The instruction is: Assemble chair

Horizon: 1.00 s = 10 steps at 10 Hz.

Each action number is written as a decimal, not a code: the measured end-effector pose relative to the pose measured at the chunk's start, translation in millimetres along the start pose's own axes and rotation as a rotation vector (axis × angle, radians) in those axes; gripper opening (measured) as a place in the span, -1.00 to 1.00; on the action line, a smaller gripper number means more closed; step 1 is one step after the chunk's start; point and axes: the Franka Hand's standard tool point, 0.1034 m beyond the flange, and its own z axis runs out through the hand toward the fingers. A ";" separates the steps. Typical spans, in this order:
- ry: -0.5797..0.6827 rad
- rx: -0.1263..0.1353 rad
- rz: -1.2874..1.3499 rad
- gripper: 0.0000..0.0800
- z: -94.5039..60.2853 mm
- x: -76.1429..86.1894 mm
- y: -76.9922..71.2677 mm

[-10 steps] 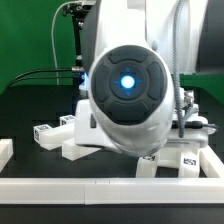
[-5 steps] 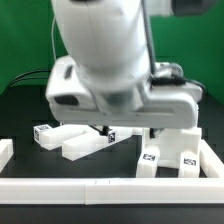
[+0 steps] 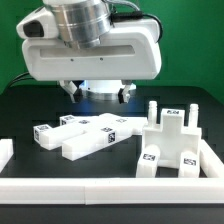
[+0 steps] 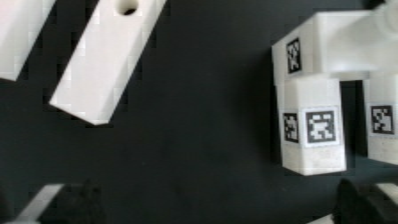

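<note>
In the exterior view the arm [image 3: 95,45] fills the 12 o'clock part of the frame. Its gripper [image 3: 99,94] hangs below it, jaws spread wide with nothing between them, clear of the black worktop [image 3: 25,110].

Taking the middle of the worktop as the dial's centre, the flat chair parts [image 3: 80,135] lie in a close cluster at about 8 o'clock. They are long blocks laid at a slant with small square tags facing up. They touch one another, though how many pieces there are is hard to count from here.

At about 4 o'clock stands the pegged chair part [image 3: 175,145], upright, pegs pointing up and tags on its near face, apart from the cluster. A low white rail [image 3: 100,187] runs along the 6 o'clock edge and turns up at both ends.

The wrist view shows the two dark fingertips [image 4: 59,205] at the frame's edge with bare worktop between them. Beyond them lie a plain white bar [image 4: 107,60] with a hole near one end and a tagged panel [image 4: 320,110], the two well apart and neither touched by the gripper
</note>
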 end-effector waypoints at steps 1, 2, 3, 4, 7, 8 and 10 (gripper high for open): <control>0.070 -0.001 -0.005 0.62 0.3 2.1 -1.1; 0.123 -0.003 -0.007 0.62 0.8 3.6 -1.0; 0.202 -0.002 0.005 0.62 4.1 6.0 1.1; 0.232 0.001 0.064 0.62 22.5 -6.7 11.9; 0.160 0.027 0.221 0.62 59.2 -31.8 39.0; 0.171 0.022 0.232 0.62 65.6 -31.6 40.1; 0.170 0.021 0.226 0.62 65.2 -31.6 38.9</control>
